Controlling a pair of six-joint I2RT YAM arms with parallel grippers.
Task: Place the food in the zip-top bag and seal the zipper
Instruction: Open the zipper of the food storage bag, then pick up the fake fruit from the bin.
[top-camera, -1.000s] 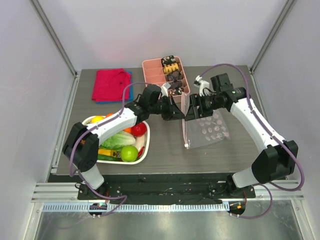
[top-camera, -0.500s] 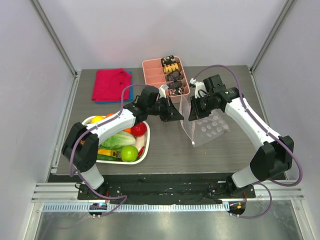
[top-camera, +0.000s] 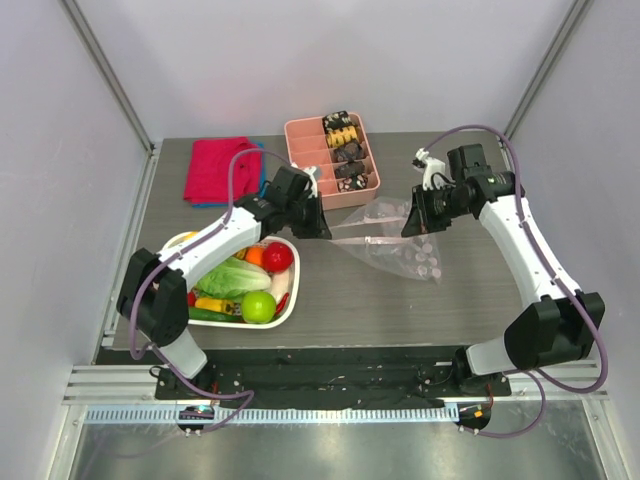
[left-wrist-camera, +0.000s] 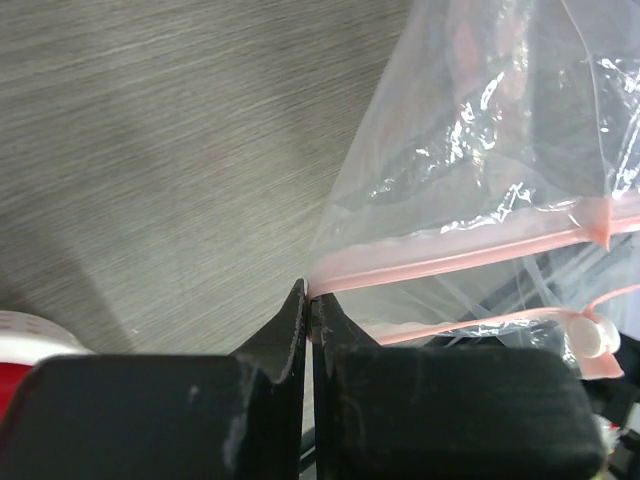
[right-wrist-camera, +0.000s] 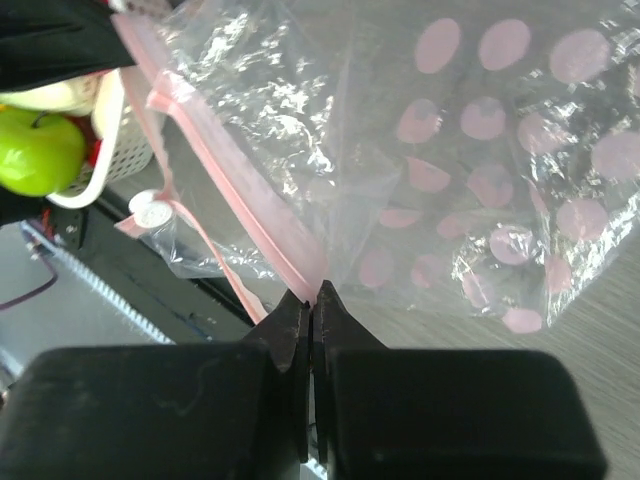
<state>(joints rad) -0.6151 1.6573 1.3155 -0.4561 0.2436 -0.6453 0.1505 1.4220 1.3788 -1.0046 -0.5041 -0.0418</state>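
Top external view: bag pulled out between two arms, food in the basket

The zip-top bag (top-camera: 400, 245) sits at the middle of the frame, right of centre, drawn out sideways over the grey counter (top-camera: 340, 300). The left fingers (top-camera: 316, 226) hold its left end and the right fingers (top-camera: 412, 220) its upper right part. The zipper (top-camera: 368, 239) runs as a thin pink line between them.

On the left wrist camera the fingers are clenched on the end of one pink strip. A second strip runs below it and apart from it, and a small white slider (left-wrist-camera: 590, 336) shows at the right edge. On the right wrist camera the fingers are likewise pinched tight on the pink strip, with the dotted film spreading to the upper right.

The food lies in the white basket (top-camera: 291, 300) at the lower left, well apart from the bag: a green apple (top-camera: 258, 306), a red fruit (top-camera: 277, 258) and lettuce (top-camera: 228, 277). A pink tray (top-camera: 298, 134) and a red cloth (top-camera: 220, 168) lie along the far side of the counter.
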